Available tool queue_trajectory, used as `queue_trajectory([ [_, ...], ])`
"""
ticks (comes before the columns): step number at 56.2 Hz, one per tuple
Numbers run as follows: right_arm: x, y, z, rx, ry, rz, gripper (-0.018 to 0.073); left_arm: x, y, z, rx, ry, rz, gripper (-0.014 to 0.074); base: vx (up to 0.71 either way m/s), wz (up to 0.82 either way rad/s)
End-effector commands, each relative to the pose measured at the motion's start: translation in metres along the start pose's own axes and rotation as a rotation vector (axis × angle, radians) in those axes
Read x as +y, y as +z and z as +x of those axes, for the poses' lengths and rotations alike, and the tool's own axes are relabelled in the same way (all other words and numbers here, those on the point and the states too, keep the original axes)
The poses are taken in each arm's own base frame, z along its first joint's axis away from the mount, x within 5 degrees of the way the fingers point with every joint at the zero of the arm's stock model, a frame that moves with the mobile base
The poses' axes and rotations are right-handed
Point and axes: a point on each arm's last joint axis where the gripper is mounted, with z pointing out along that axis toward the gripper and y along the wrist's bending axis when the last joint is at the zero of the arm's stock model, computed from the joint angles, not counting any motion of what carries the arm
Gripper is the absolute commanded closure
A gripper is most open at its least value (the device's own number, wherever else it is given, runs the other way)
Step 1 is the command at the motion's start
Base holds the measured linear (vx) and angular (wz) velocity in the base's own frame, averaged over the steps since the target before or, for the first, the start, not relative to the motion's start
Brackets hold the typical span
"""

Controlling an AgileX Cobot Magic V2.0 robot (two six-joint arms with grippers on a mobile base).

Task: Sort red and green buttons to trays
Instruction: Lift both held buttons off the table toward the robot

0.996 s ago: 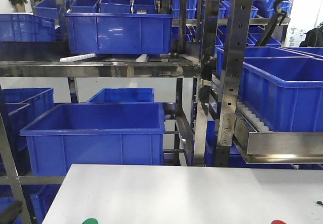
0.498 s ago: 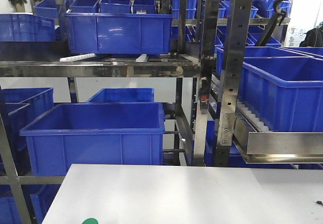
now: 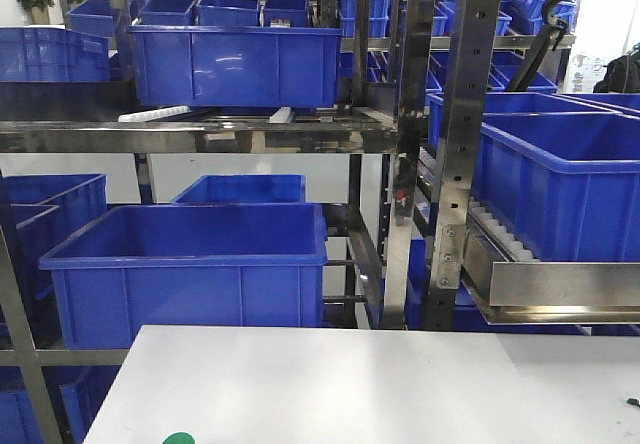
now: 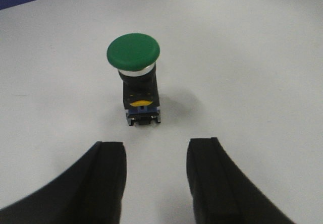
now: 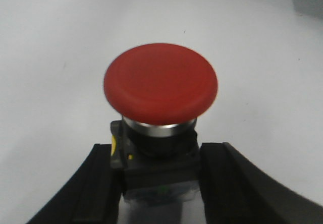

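Observation:
The green button (image 4: pixel 133 52) stands upright on the white table (image 4: pixel 242 57), its dark base toward me. My left gripper (image 4: pixel 156 148) is open just short of that base, touching nothing. In the front view only the edge of the green cap (image 3: pixel 178 438) shows, at the bottom of the frame. The red button (image 5: pixel 160 82) sits between the fingers of my right gripper (image 5: pixel 159 149), which is shut on its dark block base. Neither tray is in view.
Behind the white table (image 3: pixel 350 384) stands a steel rack (image 3: pixel 460 164) loaded with deep blue crates (image 3: pixel 190 264), one just beyond the table's far edge. A small dark item (image 3: pixel 632 401) lies at the table's right edge.
A second ago a red cap showed at the bottom right edge of the front view. It dropped out of sight and stays gone. The green cap has barely shifted.

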Motion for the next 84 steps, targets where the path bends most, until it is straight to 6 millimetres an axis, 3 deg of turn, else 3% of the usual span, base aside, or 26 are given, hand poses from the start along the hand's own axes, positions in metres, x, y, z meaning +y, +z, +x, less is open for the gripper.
queue_trajectory([
  [1, -0.004, -0.006, -0.033, -0.292, -0.019, 0.033, 0.0568, 0.007, 0.007, -0.013, -0.208, -0.014, -0.063, 0.0183, 0.00, 0.00],
  [12, -0.004, -0.006, -0.033, -0.292, -0.019, 0.033, 0.0568, 0.011, 0.012, -0.004, -0.217, -0.033, -0.102, 0.0165, 0.00, 0.00],
  [22, -0.004, -0.006, -0.033, -0.292, -0.019, 0.033, 0.0568, 0.017, 0.016, -0.006, -0.223, -0.035, -0.147, 0.0086, 0.00, 0.00],
  [32, -0.004, -0.006, -0.033, -0.292, -0.018, 0.034, 0.0568, 0.016, 0.033, -0.010, -0.161, -0.044, -0.070, 0.0036, 0.00, 0.00],
  [51, -0.006, -0.006, -0.033, -0.289, -0.012, 0.052, 0.0568, 0.019, 0.062, -0.027, -0.099, 0.056, 0.023, 0.0036, 0.00, 0.00],
  [84, -0.007, -0.006, -0.033, -0.291, -0.011, 0.058, 0.0568, 0.024, 0.083, -0.039, -0.029, 0.061, 0.057, 0.0069, 0.00, 0.00],
])
